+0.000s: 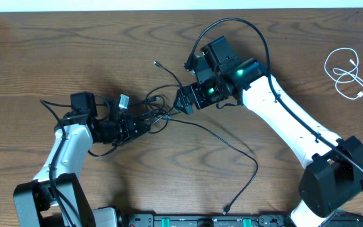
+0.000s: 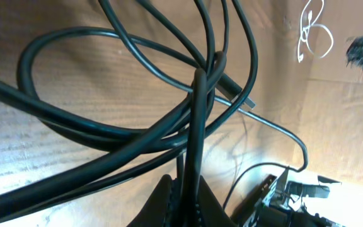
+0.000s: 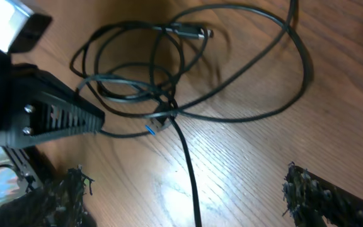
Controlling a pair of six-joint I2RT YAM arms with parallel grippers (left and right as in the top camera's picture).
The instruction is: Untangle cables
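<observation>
On the wood table (image 1: 43, 50), we've got our left tool (image 1: 142, 123) clenched on a strand of the black cables (image 1: 161, 108), probably anchoring the tangle just beyond its tips, while our right tool (image 1: 183, 101) hangs spread wide over it, empty.

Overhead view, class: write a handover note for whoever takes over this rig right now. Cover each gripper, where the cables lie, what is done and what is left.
Left gripper: shut on one strand of the tangle.
Right gripper: open, over the tangle's right side, holding nothing.
Black cables: knotted mid-table between the grippers; one strand trails toward the near edge.
White cable: looped alone at the far right.
Done: the White cable lies apart from the rest.
Left: separate the Black cables.
</observation>
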